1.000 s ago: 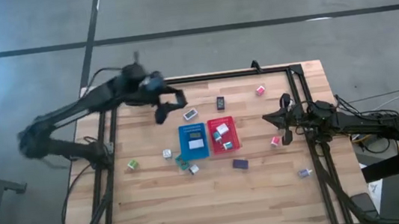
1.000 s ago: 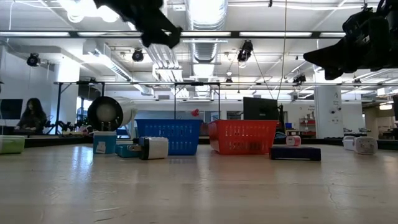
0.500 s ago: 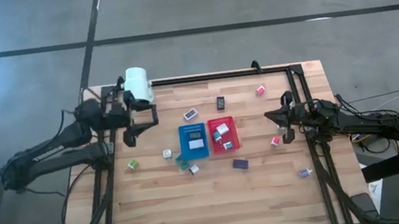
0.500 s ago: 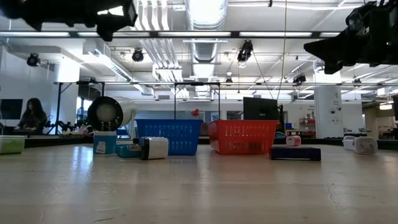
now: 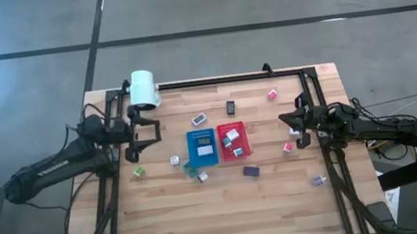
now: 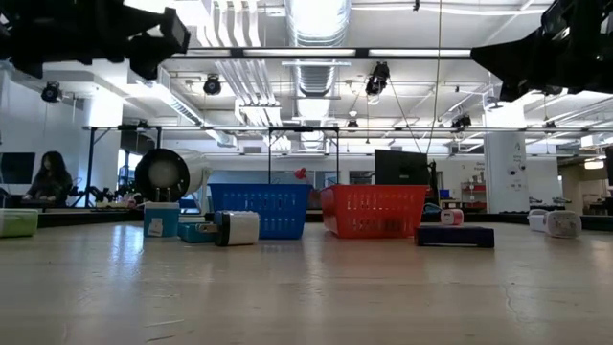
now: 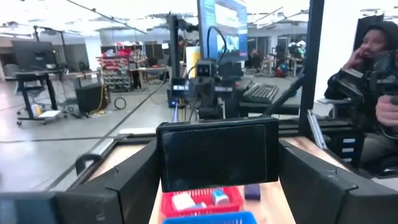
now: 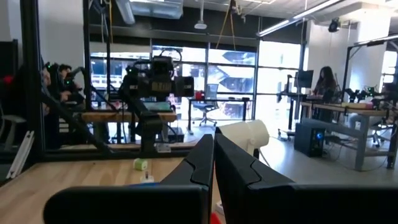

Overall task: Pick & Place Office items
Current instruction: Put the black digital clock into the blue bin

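Meanwhile the left gripper (image 5: 134, 137) hangs wide around a black item just beside the white lamp head (image 5: 143, 88). Office items (image 5: 199, 119) lie scattered around the blue tray (image 5: 203, 158); beyond it, the right gripper (image 5: 298, 126) is closed, empty.

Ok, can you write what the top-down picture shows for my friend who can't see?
A wooden table with small office items scattered around a blue tray and red tray. The left gripper, holding a black item, and right gripper, shut, wait at opposite edges.
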